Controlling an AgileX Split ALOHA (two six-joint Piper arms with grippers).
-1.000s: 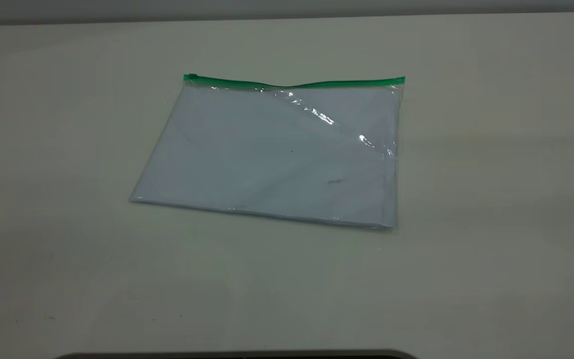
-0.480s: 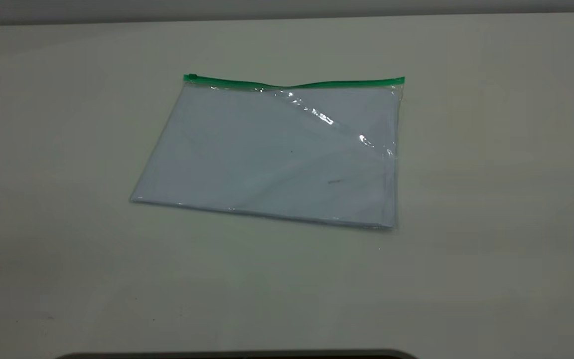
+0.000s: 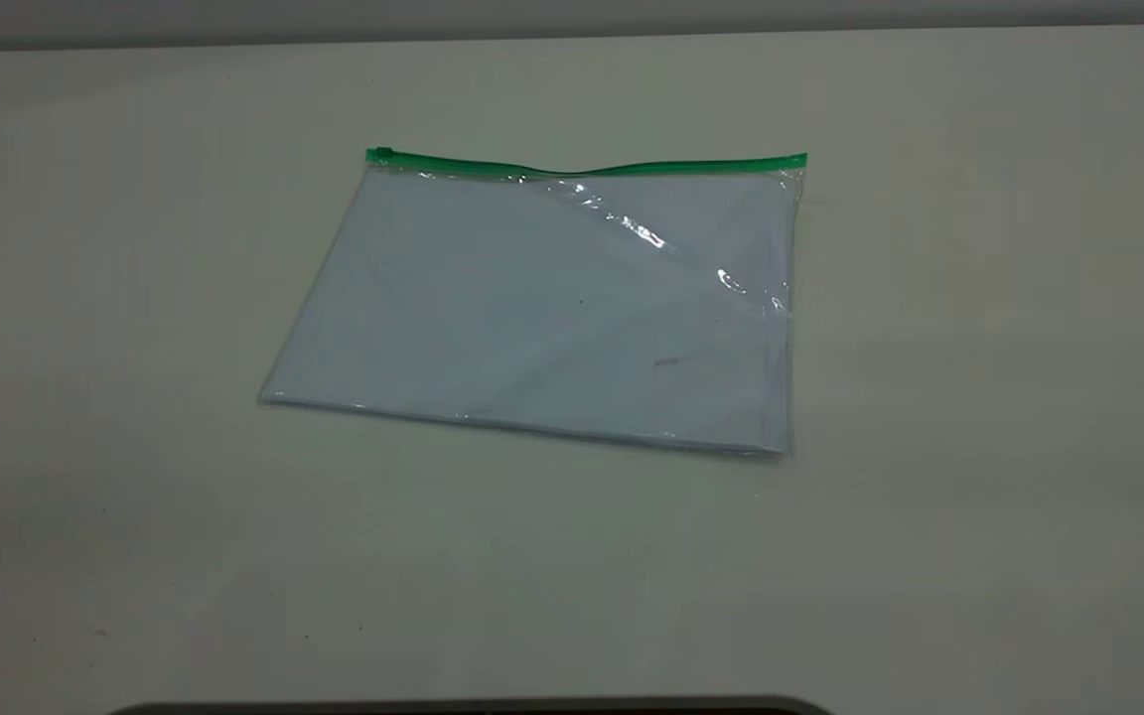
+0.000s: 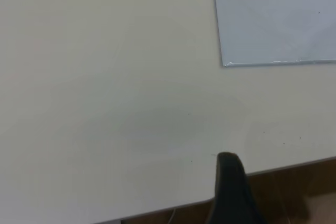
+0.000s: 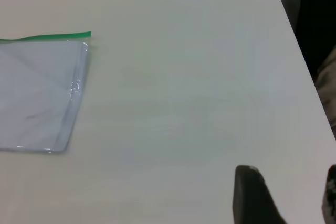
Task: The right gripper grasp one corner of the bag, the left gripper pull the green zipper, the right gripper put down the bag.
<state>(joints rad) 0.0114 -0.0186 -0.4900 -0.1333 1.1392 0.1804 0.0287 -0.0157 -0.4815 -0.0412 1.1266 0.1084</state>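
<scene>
Nothing has shifted across the three exterior views: the bag [image 3: 542, 308] lies flat in the same spot, near the middle of the table [image 3: 979, 447], with no arm in that view at any point.

At the left, the left gripper [image 4: 231, 192] hangs over the near table edge, well apart from the bag. Only one dark finger shows, so how far it is open cannot be told; it holds nothing that can be seen.

In the middle, the bag's green zipper [image 3: 587, 165] runs along the far edge, and its slider [image 3: 380, 154] sits at the left end. Whether that end means zipped or unzipped cannot be read, so the stillness fits two stages: a bag waiting to be gripped, or one already zipped and laid down again.

At the right, the right gripper [image 5: 286, 195] hovers near the table's right side, away from the bag's right corners. Two dark fingers show with a gap between them, so it looks open and empty.

No other object is visible on the tabletop, and nothing stands between either gripper and the bag. The one difficulty is that the bag's corners lie flush with the table.
</scene>
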